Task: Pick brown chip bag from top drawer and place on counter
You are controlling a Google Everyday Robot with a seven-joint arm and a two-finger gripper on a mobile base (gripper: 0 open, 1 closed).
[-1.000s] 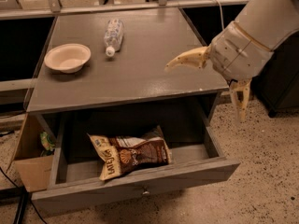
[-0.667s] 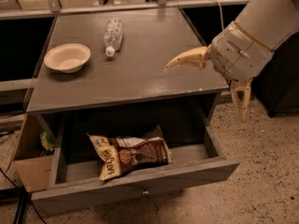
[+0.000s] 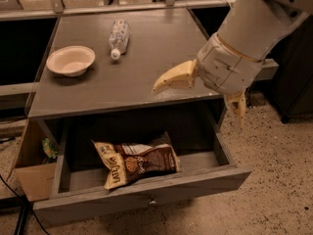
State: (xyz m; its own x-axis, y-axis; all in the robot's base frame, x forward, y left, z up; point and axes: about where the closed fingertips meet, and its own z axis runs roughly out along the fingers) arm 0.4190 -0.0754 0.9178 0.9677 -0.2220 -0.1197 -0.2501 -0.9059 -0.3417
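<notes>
the crinkled brown chip bag [image 3: 139,163] lies flat in the pulled-out top drawer [image 3: 146,194], a shallow grey wooden box under the matte grey counter [image 3: 161,58]. a pale bowl [image 3: 71,60] and a toppled clear bottle [image 3: 119,37] sit on top. the gripper [image 3: 197,106] hangs above the counter's right front corner, its tan fingers spread wide and empty, the arm cut off above.

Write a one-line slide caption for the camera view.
Open gripper hovers above the counter near its front edge; brown chip bag lies in the open top drawer.
</notes>
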